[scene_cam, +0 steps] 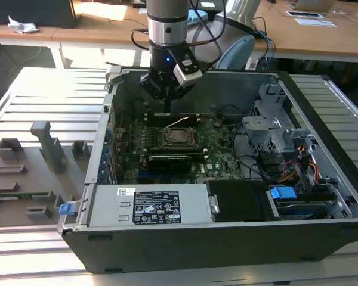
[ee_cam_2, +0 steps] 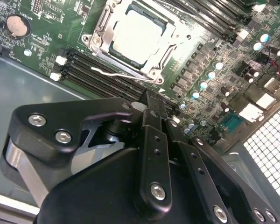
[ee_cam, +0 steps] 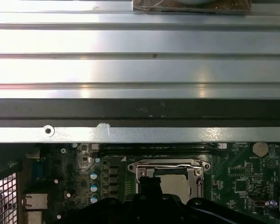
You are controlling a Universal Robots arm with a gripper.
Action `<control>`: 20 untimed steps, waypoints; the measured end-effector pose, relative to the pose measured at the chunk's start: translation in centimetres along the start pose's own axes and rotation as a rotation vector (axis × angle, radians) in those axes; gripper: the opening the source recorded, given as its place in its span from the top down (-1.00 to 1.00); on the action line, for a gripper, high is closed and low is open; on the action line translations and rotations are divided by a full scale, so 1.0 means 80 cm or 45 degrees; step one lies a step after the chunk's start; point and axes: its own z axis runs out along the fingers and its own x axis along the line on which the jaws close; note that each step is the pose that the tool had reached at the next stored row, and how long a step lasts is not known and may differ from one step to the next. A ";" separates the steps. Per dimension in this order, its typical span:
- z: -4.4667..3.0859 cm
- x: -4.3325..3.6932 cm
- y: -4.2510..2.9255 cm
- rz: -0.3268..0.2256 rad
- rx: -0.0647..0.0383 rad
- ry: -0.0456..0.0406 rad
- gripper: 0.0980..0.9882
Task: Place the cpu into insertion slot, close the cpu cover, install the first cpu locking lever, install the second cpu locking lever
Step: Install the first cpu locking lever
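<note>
Here the cpu lies flat in the insertion slot, square and silvery face up, framed by the lowered cpu cover. A wire locking lever runs alongside. The gripper hovers near, fingers pressed together, empty.

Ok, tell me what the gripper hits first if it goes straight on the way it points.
Most likely the dark memory slots beside the cpu cover, close to the wire locking lever. The gripper points down at the board just off the cover's corner, not at the cpu. Depth is unclear.
</note>
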 end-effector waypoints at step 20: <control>0.0504 -0.002 0.0046 0.000 0.005 0.002 0.98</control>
